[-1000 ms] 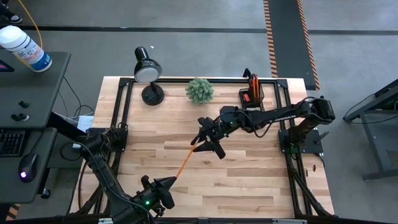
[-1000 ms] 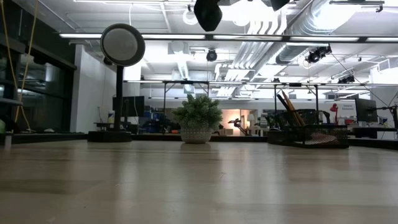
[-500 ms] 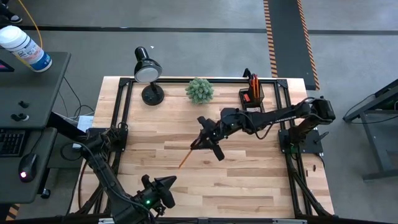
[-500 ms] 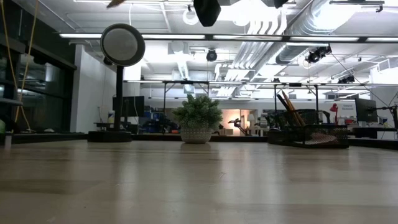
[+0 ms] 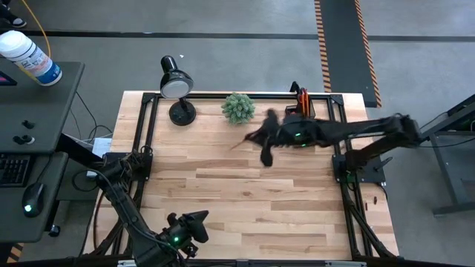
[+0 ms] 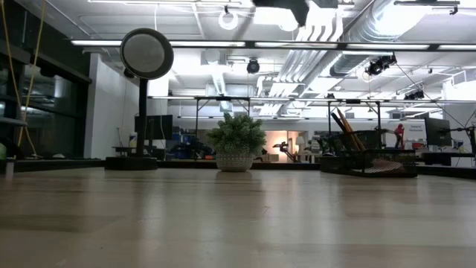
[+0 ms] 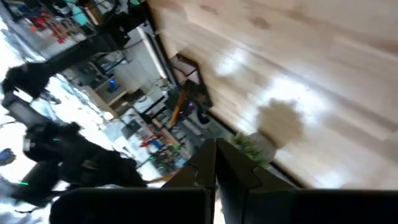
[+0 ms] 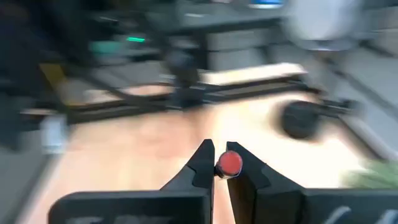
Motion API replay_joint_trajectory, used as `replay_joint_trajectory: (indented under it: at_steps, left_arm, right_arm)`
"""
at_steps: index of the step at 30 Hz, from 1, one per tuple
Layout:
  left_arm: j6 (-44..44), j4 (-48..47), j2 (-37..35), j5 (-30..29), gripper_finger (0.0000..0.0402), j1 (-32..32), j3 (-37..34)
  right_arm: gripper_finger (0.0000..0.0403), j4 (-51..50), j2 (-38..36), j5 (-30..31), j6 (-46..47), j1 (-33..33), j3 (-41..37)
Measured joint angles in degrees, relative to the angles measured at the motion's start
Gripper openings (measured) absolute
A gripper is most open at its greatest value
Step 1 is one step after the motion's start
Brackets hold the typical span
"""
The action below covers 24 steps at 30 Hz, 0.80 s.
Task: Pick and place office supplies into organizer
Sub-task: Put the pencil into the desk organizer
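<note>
The right gripper [image 5: 256, 138], open around an orange pencil [image 5: 239, 142] a second ago mid-table, now pinches it shut and carries it up toward the organizer [image 5: 300, 111], just beside the green plant [image 5: 238, 107].

No text, label, brand, number or sign can be read in any view. The white bottle [image 5: 28, 56], at about ten o'clock off the counter [image 5: 245, 200] in the high view, bears a blue label whose print is too small to make out.
</note>
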Motion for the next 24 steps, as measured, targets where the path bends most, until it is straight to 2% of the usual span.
replay_joint_trajectory:
  at_steps: [6,12,18,21,24]
  left_arm:
    - [-3.7,0.0,0.0,2.6,0.0,0.0,0.0]
    - [-4.3,0.0,0.0,2.7,0.0,0.2,0.0]
    - [-4.2,0.0,0.0,2.7,0.0,2.4,0.0]
    - [-4.2,0.1,0.0,2.9,0.0,4.0,0.0]
    - [-4.2,0.1,0.0,4.8,0.0,5.7,0.0]
  right_arm:
    - [0.0014,-18.9,-12.7,18.4,3.5,-1.8,0.0]
    - [0.0014,-33.9,-23.0,30.1,10.1,-5.0,0.0]
    - [0.0014,-41.2,-26.2,33.8,12.8,-12.4,0.0]
    - [0.0014,-44.2,-25.1,32.6,13.7,-18.1,0.0]
    - [0.0014,-47.0,-22.9,28.4,14.1,-23.9,0.0]
